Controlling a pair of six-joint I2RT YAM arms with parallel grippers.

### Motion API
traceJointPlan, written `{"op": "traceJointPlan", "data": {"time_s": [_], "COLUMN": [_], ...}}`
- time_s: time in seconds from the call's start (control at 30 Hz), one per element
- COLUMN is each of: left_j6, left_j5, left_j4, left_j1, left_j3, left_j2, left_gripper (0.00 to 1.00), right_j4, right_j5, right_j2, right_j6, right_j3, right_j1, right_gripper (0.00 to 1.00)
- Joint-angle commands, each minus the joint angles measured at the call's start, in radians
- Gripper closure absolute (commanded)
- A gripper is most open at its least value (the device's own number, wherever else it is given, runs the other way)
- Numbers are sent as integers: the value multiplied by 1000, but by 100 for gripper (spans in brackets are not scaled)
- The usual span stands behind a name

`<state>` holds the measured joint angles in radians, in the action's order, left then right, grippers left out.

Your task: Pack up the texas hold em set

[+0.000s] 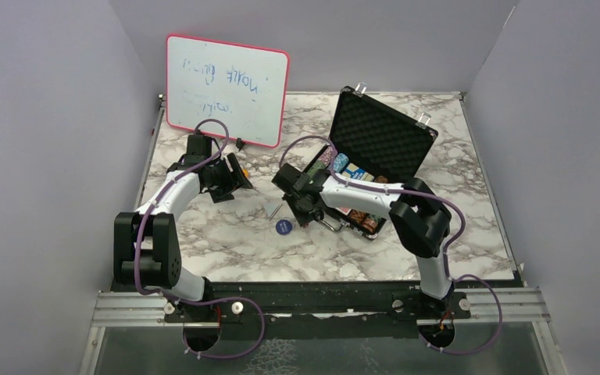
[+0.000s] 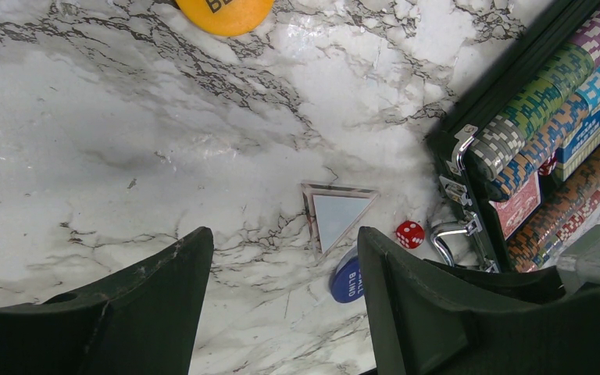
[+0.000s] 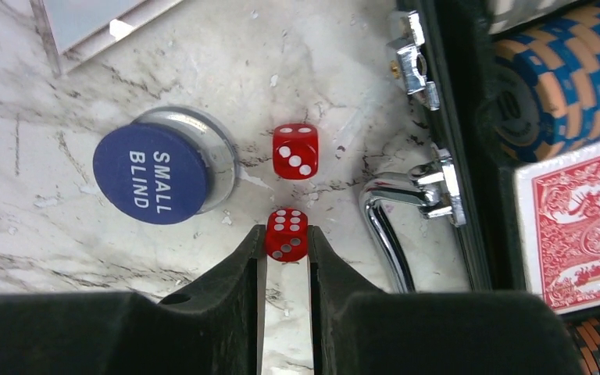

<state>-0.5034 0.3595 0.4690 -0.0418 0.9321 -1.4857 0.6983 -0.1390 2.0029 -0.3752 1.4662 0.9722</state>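
Observation:
The black foam-lined case stands open at the back right, with striped chip stacks and red-backed cards in it. My right gripper is shut on a red die in front of the case's metal handle. A second red die lies just beyond it, beside the blue "small blind" button. My left gripper is open and empty over bare marble. The orange button lies beyond it. The blue button and a die also show there.
A pink-framed whiteboard leans at the back left, behind the left arm. A small clear triangular piece lies on the marble table left of the case. The right arm reaches across the case's front edge.

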Motion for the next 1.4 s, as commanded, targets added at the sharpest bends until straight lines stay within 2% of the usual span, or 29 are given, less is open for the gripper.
{"op": "traceJointPlan", "data": {"time_s": [0.0, 0.17, 0.43, 0.73, 1.37], "left_j6": [16, 18, 30, 36, 36], "left_j5": [14, 9, -15, -27, -30], "left_j4": [-14, -14, 5, 14, 20], "left_j1": [-6, -6, -6, -5, -5], "left_j3": [16, 19, 59, 75, 99], "left_j2": [11, 10, 0, -23, -59], "left_gripper": [29, 29, 30, 29, 29], "right_j4": [61, 57, 67, 31, -98], "right_j5": [-78, -177, -215, -197, -154], "right_j2": [-55, -173, -284, -254, -199], "right_j6": [-129, -262, -447, -437, -427], "right_j3": [46, 7, -123, -150, -192], "right_j1": [-28, -70, -290, -409, -461], "right_gripper": [79, 78, 77, 76, 75]}}
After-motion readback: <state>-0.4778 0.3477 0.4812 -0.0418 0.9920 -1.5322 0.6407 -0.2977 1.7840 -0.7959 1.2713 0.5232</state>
